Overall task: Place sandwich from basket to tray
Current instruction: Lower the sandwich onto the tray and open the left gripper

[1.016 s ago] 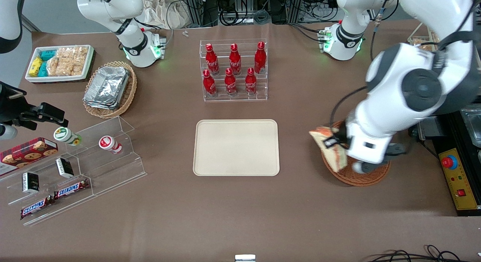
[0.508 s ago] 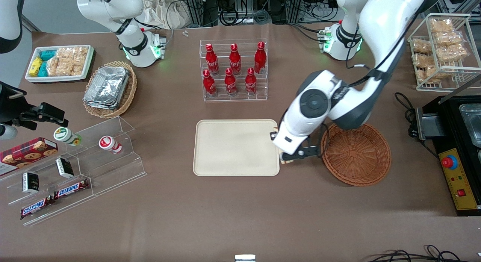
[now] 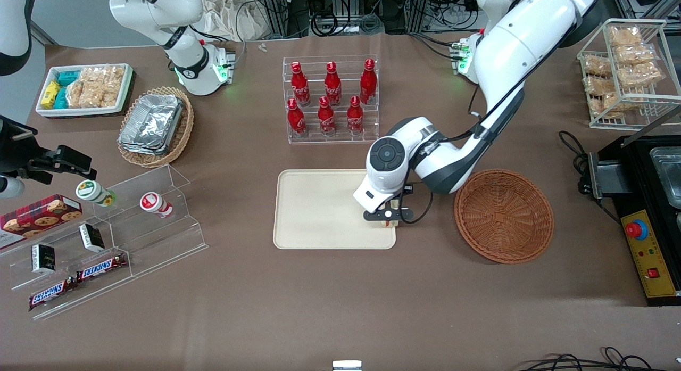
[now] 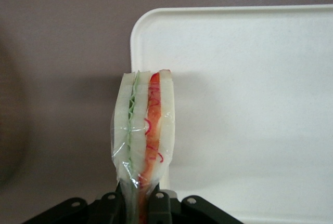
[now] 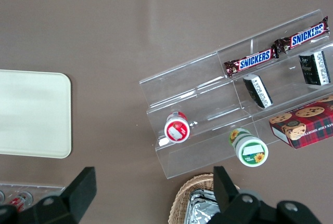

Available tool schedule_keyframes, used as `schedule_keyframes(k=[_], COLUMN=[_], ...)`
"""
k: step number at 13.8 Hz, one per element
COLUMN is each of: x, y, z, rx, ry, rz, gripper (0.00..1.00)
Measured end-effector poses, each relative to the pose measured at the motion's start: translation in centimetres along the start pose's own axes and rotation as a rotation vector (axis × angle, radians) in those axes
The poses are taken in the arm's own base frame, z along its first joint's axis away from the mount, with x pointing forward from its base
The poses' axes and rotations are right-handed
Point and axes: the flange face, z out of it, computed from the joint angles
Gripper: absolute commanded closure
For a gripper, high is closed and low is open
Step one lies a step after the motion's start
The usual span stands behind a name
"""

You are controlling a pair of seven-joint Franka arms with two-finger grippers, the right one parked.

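My left gripper point(image 3: 388, 216) hangs over the corner of the cream tray point(image 3: 319, 211) that lies nearest the basket and the front camera. It is shut on the sandwich point(image 4: 143, 130), a wrapped wedge of pale bread with green and orange-red layers, held on edge. In the left wrist view the sandwich hangs from the gripper point(image 4: 141, 203) right over the tray's point(image 4: 250, 104) rim, part above the tray and part above the brown table. From the front only a pale sliver of the sandwich point(image 3: 390, 225) shows under the hand. The round reddish-brown basket point(image 3: 504, 215) stands empty beside the tray.
A clear rack of red bottles point(image 3: 331, 99) stands farther from the front camera than the tray. Toward the parked arm's end are an acrylic snack stand point(image 3: 106, 238), an oval basket of foil containers point(image 3: 154, 126) and a white bin point(image 3: 85, 89). A wire rack point(image 3: 628, 73) and a control box point(image 3: 646, 254) stand at the working arm's end.
The left arm lifted the sandwich out of the basket and carried it sideways to the tray's near corner. The basket is now empty.
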Motion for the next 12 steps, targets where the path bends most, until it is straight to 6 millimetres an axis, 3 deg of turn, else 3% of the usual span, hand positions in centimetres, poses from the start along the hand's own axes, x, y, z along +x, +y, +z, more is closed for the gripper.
schedule_keyframes(k=[2,3,4,6,7,10,12], x=[0.2,0.4,0.6,0.7,0.7,1.0,2.2], y=[0.6,0.6,0.7,0.7,0.7,0.7,0.6], z=[0.7,0.9,1.0,1.2,1.4,1.4,-0.1], rx=[-0.025,-0.030,-0.035,-0.038,-0.038,-0.046,-0.066], ry=[0.012,0.012,0.012,0.010,0.007,0.010,0.036], rz=[-0.007,-0.011,-0.014,-0.018,-0.018,-0.024,-0.044], gripper=[1.00,0.94,0.77,0.17,0.00,0.00,0.00])
